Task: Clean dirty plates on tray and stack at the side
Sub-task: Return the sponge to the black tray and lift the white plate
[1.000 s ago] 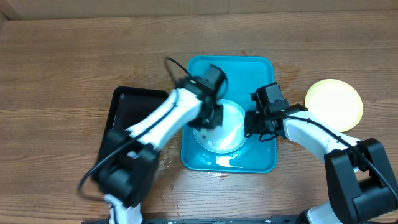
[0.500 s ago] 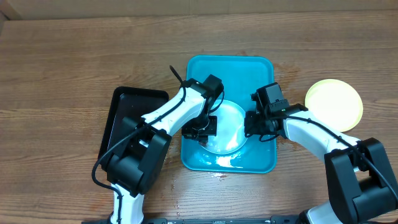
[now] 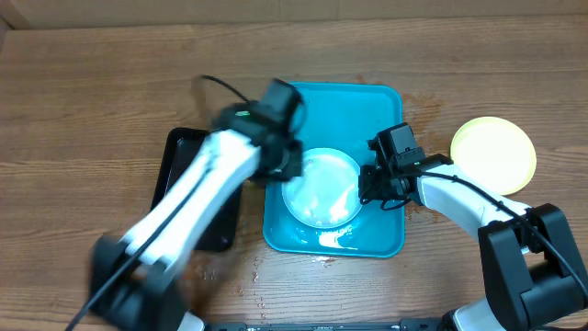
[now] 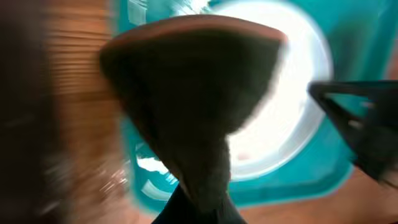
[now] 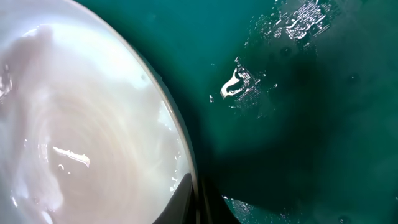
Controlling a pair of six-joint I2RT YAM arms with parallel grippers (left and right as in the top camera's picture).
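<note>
Currently: right gripper point(image 3: 370, 187) fingers pinched on white plate point(image 3: 322, 188) right rim, inside wet tray point(image 3: 354, 106). Left gripper point(image 3: 283, 161) motion-blurred over plate's left edge; finger opening indeterminate.

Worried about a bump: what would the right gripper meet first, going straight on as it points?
Probably the white plate, its rim at the fingertips of the right gripper; under it the turquoise tray. Depth is unclear.

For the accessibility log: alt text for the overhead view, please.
A pale round plastic plate lies in a turquoise rectangular tray, the right gripper at its right rim, the blurred left gripper at its left. A yellow-green round plate sits apart on the wooden table.
</note>
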